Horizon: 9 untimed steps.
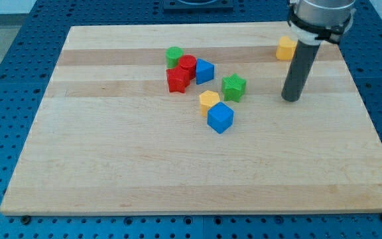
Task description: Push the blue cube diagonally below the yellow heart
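Note:
The blue cube (220,117) lies near the middle of the wooden board (111,166). A yellow block (209,99) touches its upper left corner. A second yellow block (285,48) lies at the view's top right, partly behind the arm. At this size I cannot tell which of the two is the heart. My tip (290,99) rests on the board well to the right of the blue cube and below the top-right yellow block, touching no block.
A green star (233,87) lies between the blue cube and my tip. A cluster sits up and left: a red star (176,79), a red round block (188,65), a green round block (174,56) and a blue triangle (205,71).

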Tool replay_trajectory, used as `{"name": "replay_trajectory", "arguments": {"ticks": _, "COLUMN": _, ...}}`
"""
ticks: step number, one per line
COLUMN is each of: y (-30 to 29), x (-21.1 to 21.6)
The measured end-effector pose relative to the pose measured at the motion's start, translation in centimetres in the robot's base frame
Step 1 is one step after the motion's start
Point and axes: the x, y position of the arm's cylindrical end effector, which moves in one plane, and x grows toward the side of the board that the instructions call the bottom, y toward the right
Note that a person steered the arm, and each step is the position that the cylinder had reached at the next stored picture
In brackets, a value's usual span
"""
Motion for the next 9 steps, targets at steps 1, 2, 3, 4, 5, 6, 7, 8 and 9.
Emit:
{"name": "replay_trajectory", "arguments": {"ticks": 1, "y": -0.3, "x": 6.6}}
{"name": "replay_trajectory", "arguments": {"ticks": 2, "y": -4.9, "x": 8.0}}
{"name": "replay_trajectory", "arguments": {"ticks": 3, "y": -6.4, "x": 8.0}}
{"name": "replay_trajectory", "arguments": {"ticks": 4, "y": -8.7, "x": 8.3}}
{"name": "replay_trajectory", "arguments": {"ticks": 5, "y": -11.6, "x": 9.4}}
{"name": "replay_trajectory", "arguments": {"ticks": 6, "y": -14.0, "x": 8.2}}
{"name": "replay_trajectory", "arguments": {"ticks": 7, "y": -14.0, "x": 3.7}}
{"name": "replay_trajectory", "arguments": {"ticks": 8, "y": -11.5, "x": 0.3}}
{"name": "replay_trajectory", "arguments": {"ticks": 9, "y": -9.5, "x": -0.8}}
